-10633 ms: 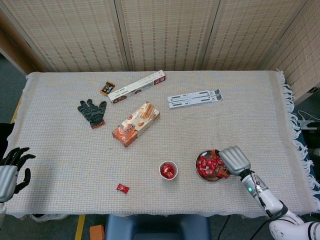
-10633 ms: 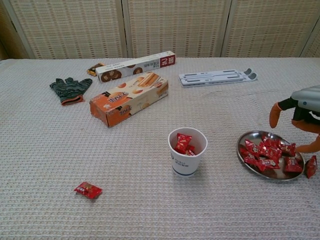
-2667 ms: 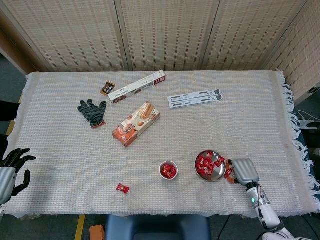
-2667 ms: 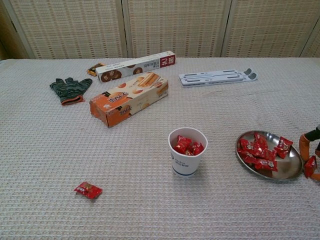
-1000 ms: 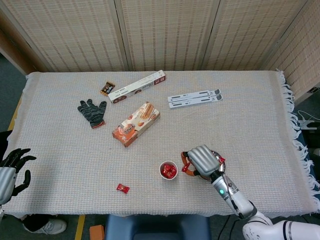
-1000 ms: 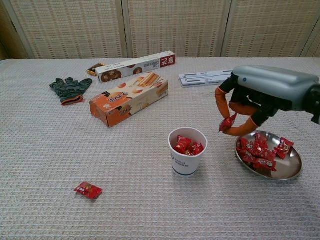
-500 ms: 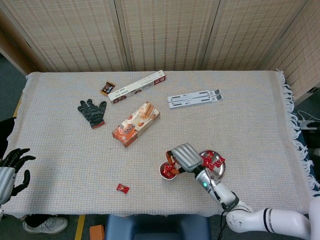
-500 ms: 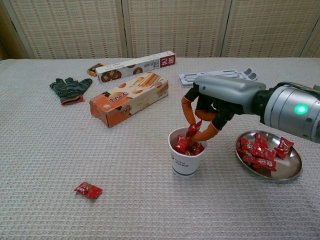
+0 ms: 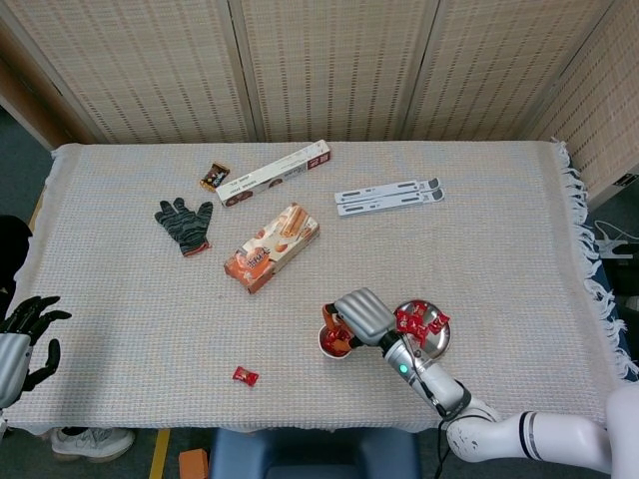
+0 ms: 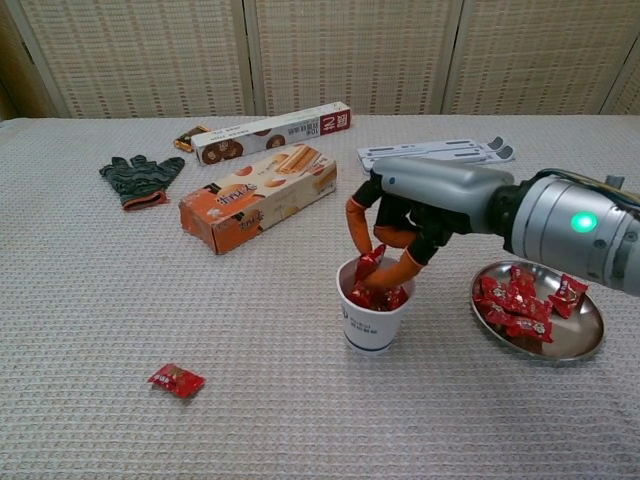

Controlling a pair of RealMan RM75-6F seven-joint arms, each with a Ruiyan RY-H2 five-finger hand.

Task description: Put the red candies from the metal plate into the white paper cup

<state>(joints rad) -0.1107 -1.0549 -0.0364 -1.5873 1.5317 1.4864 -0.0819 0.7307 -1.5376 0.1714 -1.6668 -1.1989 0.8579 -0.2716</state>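
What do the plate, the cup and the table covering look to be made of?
Plate: polished metal, likely steel; it is silvery and reflects light.
Cup: matte white paper by its look, with small print and a dark band near its base.
Table covering: woven beige cloth; a waffle-like weave shows, and a fringe hangs at the edge in the head view.

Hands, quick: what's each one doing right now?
Left robot hand: open, holding nothing, above the table's left edge.
Right robot hand: pinching a red candy over the white paper cup.

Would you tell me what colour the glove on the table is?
The glove is dark green with an orange-red cuff, clearest in the chest view.
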